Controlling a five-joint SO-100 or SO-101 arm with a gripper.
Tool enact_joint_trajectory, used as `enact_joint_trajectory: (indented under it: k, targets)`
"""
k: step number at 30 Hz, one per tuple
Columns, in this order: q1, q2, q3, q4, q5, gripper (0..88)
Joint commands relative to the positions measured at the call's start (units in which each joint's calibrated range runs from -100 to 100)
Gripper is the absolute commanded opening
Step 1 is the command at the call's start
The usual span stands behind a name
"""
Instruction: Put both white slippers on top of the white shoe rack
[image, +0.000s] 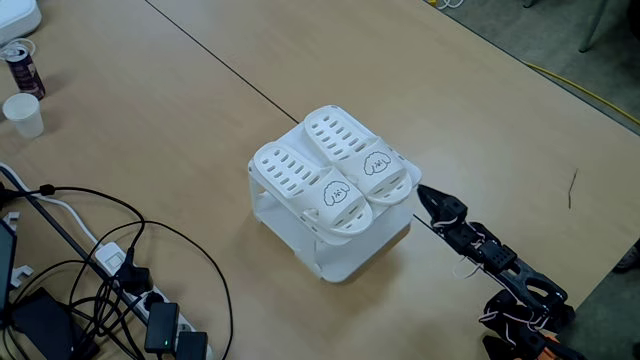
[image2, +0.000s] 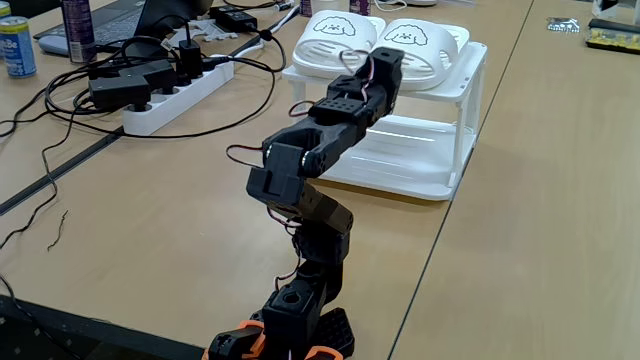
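On top of the white shoe rack (image: 345, 262) both white slippers already lie side by side, touching along their inner edges, toes and cartoon straps toward the arm. Taking a fixed view from left to right with the rack as landmark: well to its left sit a paper cup (image: 23, 114) and a drinks can (image: 21, 66), nearer its lower left a tangle of black cables (image: 100, 270) with a power strip (image: 150, 310); on the rack itself the left slipper (image: 305, 180) and then the right slipper (image: 350, 150); just right of the rack's near corner comes the gripper (image: 428, 197), its tip close to the rack but apart from the slippers and holding nothing. Its fingers look pressed together there, though the dark tip is small, so that is a reading and not a certainty. From the other fixed view the arm reaches toward the rack's front, the gripper (image2: 385, 62) overlapping the slipper fronts in the picture, and whether it touches them cannot be told.

Judged from how things lie, the placing is done: two slippers on the top panel, none on the table (image: 200, 120). What seems left is only to draw the arm back from the rack without nudging the near slipper toes, which overhang the edge slightly
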Motion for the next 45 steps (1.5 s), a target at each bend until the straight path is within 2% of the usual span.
enact_joint_trajectory:
  k: [1,10,30,45]
  targets:
    - [-1.06,-1.92,0.58,0.06,0.42,0.8]
    - [-5.25,-1.58,1.93,0.06,0.42,0.8]
    - [-4.43,9.02,-6.73,0.06,0.42,0.8]
    - [-0.48,10.45,-7.72,0.06,0.42,0.8]
